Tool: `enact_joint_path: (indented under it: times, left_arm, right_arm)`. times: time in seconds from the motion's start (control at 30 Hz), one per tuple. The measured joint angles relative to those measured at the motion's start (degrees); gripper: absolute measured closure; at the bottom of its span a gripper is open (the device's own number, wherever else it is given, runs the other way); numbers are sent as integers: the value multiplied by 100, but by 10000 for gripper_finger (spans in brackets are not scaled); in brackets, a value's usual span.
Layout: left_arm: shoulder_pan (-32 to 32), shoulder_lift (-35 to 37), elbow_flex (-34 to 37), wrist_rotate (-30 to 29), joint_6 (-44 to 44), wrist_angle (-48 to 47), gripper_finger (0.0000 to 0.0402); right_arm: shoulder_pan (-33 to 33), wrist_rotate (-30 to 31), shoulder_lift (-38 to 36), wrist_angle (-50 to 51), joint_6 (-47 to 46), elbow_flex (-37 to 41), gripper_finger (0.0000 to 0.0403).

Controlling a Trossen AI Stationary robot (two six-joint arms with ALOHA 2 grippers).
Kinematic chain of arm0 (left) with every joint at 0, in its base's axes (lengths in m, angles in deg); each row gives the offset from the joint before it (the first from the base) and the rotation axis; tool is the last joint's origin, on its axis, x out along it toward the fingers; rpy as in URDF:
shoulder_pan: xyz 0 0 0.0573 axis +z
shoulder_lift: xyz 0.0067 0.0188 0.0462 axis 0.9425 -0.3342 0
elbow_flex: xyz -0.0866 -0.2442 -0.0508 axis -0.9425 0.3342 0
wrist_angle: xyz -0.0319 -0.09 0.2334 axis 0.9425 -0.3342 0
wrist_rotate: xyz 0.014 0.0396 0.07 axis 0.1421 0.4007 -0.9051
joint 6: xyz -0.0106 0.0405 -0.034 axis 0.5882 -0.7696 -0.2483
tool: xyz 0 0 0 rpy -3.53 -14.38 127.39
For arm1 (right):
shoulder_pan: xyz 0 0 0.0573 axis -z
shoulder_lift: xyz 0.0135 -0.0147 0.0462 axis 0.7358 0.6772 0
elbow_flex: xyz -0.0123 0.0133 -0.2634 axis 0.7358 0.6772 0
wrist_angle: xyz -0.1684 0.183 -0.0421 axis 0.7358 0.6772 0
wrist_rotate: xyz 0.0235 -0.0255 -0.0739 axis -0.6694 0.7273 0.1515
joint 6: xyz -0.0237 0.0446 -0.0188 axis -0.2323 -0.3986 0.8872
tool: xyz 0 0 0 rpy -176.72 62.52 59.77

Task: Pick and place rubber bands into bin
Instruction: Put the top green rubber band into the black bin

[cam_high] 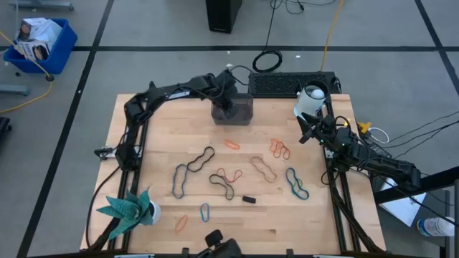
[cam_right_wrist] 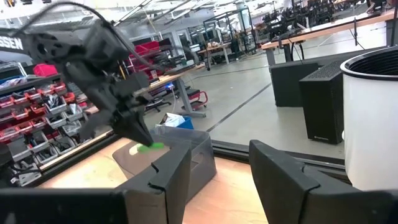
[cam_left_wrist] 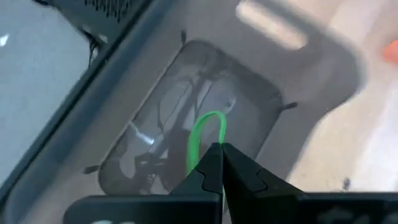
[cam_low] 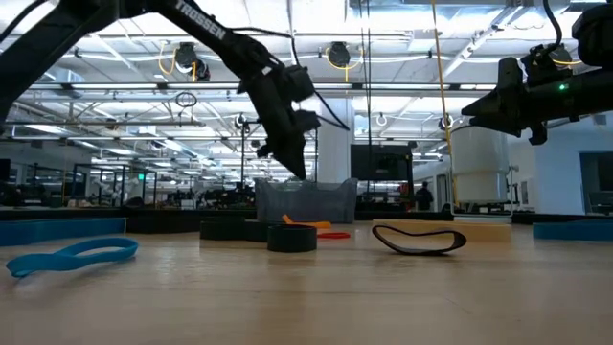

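Note:
The bin (cam_high: 240, 111) is a small dark grey tray at the table's far middle, also seen in the low view (cam_low: 306, 199). My left gripper (cam_high: 226, 107) stands over its opening, shut on a green rubber band (cam_left_wrist: 202, 134). Several more rubber bands lie flat on the wood: an orange one (cam_high: 232, 144), a black one (cam_high: 203, 156), a blue one (cam_high: 179, 179) and a teal one (cam_high: 297, 183). My right gripper (cam_high: 307, 131) waits open at the table's right edge, nothing between its fingers (cam_right_wrist: 217, 155). My left gripper pinches the green rubber band's near end (cam_left_wrist: 211, 148) between its two shut fingertips. The fingers slant down from the table's left. The band's loop sticks out past the tips over the bin's floor (cam_left_wrist: 186, 118), with a green bit showing at the tips (cam_right_wrist: 149, 147).
A small black block (cam_high: 249, 199) lies among the bands near the front. A green toy plant (cam_high: 129, 208) stands at the near left corner and a white cylinder (cam_high: 310, 100) at the far right. A black panel (cam_high: 287, 84) lies behind the bin.

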Motion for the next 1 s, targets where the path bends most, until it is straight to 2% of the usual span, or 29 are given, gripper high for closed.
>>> enact_joint_path:
  times: [0.27,0.5,0.77,1.0]
  left_arm:
    - [-4,-133,0,-129,-121,50,388]
    - [21,-133,0,-149,-223,57,397]
    - [-4,-133,0,-160,-245,180,367]
    - [-42,-133,0,-162,-245,237,377]
  right_arm:
    - [0,0,0,7,2,0,248]
    - [0,1,0,9,2,0,248]
    - [0,0,0,11,2,0,248]
    - [0,0,0,12,2,0,248]
